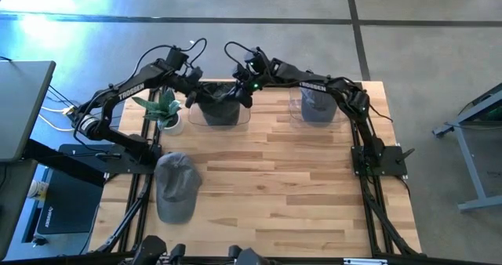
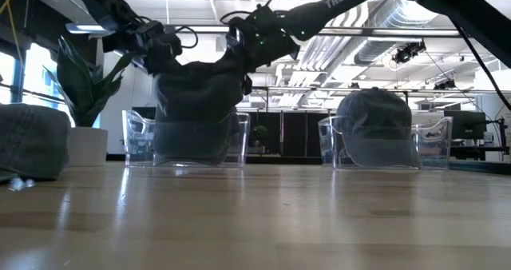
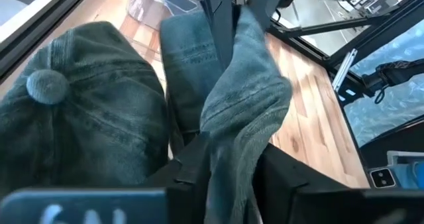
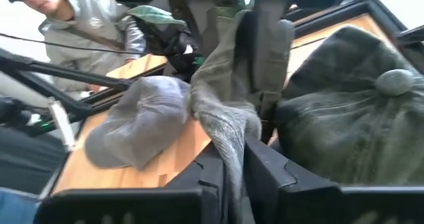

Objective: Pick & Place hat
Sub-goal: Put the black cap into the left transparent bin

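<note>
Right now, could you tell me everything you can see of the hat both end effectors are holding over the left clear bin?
The held hat is a dark grey-green cap of soft, denim-like cloth with stitched seams and a fabric button on its crown. It hangs crumpled, partly inside the left clear bin at the table's far side, beside the potted plant. The left end effector and the right end effector each pinch a fold of its edge from opposite sides. Whether it touches the bin's floor cannot be told.

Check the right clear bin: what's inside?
A grey cap sits crown-up inside the right clear bin, filling it. Whatever lies beneath the cap is covered.
</note>
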Motion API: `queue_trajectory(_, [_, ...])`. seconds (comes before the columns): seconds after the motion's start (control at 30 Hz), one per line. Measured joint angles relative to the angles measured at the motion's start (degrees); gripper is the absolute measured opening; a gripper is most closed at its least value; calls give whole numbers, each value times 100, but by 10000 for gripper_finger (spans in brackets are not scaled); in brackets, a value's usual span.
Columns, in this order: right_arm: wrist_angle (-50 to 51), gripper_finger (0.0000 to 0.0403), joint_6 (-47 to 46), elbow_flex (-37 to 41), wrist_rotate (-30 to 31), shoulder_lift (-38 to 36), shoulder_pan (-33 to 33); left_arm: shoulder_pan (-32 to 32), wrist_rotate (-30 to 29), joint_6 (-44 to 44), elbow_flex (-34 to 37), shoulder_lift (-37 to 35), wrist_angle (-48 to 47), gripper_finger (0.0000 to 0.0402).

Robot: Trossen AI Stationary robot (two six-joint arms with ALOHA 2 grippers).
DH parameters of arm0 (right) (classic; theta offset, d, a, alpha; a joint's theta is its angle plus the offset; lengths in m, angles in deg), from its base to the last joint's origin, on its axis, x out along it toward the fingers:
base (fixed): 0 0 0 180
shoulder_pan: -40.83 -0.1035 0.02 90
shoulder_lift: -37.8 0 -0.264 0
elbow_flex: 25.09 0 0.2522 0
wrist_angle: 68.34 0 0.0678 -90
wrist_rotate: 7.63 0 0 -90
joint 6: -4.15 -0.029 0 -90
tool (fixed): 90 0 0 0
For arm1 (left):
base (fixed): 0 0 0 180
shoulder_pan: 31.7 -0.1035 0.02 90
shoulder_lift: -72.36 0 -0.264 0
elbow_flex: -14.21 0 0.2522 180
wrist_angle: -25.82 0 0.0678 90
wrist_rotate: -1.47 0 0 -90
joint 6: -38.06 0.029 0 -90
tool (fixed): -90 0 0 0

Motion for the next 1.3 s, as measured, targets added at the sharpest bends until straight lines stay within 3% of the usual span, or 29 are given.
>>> queue_trajectory(0.23, [55, 117, 24, 0, -545, 2, 100, -4, -58, 1, 43, 0, 1, 150])
queue_trajectory(0.43, [105, 196, -213, 0, -536, -93, 421, -413, -55, -257, -1, -133, -9, 158])
queue_trajectory(0.63, [24, 218, -177, -48, -746, -225, 544, -522, -47, -355, -237, -195, 2, 159])
queue_trajectory(0.87, [34, 178, 379, -44, -667, -214, 258, -211, -202, -50, -252, -164, -22, 159])
queue_trajectory(1.13, [441, 58, 1033, -42, 9, -149, 2, 357, -302, 500, -252, -166, -22, 158])
queue_trajectory(1.23, [494, 13, 1046, -44, -115, -149, -16, 559, -255, 504, -252, -166, -20, 143])
queue_trajectory(1.3, [516, 6, 883, -42, -413, -149, -15, 649, -147, 466, -252, -166, -20, 119])
